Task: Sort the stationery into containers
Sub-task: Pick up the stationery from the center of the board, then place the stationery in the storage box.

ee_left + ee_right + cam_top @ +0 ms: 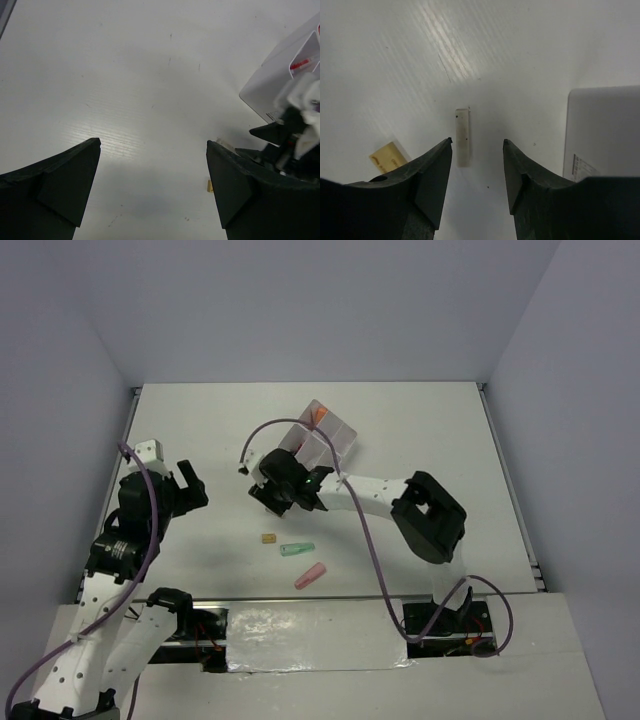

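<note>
My right gripper point(272, 498) is open and low over the table, just left of the translucent white divided box point(328, 436). In the right wrist view its jaws point(477, 141) straddle a small white eraser point(463, 137) that lies on the table close to the left finger. A yellow eraser point(390, 156) lies to the left of it and also shows in the top view point(268, 538). A green marker point(297, 549) and a pink marker point(311, 576) lie nearer the front. The box holds an orange item point(320, 415). My left gripper point(195, 485) is open and empty point(154, 145).
The box corner point(602, 130) is close to the right of my right gripper's fingers. In the left wrist view the box point(280, 85) holds a red item point(300, 64), and the right gripper point(300, 125) stands in front of it.
</note>
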Tool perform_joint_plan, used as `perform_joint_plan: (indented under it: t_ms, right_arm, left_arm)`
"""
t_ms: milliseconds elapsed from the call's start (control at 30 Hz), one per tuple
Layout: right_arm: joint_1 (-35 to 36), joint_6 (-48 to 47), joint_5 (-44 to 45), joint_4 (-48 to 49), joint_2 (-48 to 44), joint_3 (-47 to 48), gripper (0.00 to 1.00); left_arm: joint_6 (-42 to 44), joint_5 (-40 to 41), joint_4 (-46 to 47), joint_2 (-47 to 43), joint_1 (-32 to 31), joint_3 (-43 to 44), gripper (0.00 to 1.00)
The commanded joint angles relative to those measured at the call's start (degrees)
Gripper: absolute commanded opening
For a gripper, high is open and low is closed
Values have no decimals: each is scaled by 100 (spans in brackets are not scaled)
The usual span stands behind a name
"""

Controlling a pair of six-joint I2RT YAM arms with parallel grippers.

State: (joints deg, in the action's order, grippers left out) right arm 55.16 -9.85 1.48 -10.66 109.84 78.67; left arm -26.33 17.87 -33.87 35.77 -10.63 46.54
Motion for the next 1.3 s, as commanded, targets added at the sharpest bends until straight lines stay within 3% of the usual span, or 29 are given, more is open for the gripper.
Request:
perform_joint_plan:
  t_ms: [0,233,333,400,533,600,633,667,767,833,933,1000,1067,1267]
  right_arm:
    - [57,79,107,-569,492,569,52]
    - [83,150,-279,-323,661,456,53]
    - [101,132,-210,-376,793,535,46]
    - [101,124,-156,-498,986,666,36]
    - [101,79,-279,-623,1154,746,35]
    - [136,123,-279,-543,1084,649,25]
    - [153,132,-340,-456,944,580,7]
    - [171,150,-341,-359,829,509,0]
    - [180,360,-578,238,-48,10,0]
    - [127,632,-220,650,-941,-255,0]
    - [-381,1623,1202,505,-1641,-257,0]
    - [-1092,2525,2166,-256,-1555,233,0]
    - [-1601,3065,2741,-428,-1353,420,0]
    - [-2605,4015,2718,-630,-598,1184,0]
  left_arm:
    - [207,-336,346,-105,35,-40,99]
    - [286,-512,381,-61,35,-49,99]
    - [277,-521,363,-26,35,-23,99]
    - [295,-539,381,-52,35,-40,99]
    - [304,-556,398,-114,26,-58,99]
    - [312,-574,407,-123,35,-58,99]
    - [321,-583,416,-123,35,-49,99]
    - [321,-583,416,-123,35,-49,99]
    - [330,-583,407,-123,26,-49,99]
    - [330,-574,407,-131,35,-58,99]
    - [321,-556,416,-140,26,-49,99]
    - [330,-582,416,-114,35,-49,99]
    - [339,-583,416,-105,44,-40,99]
    - [339,-591,425,-88,44,-66,99]
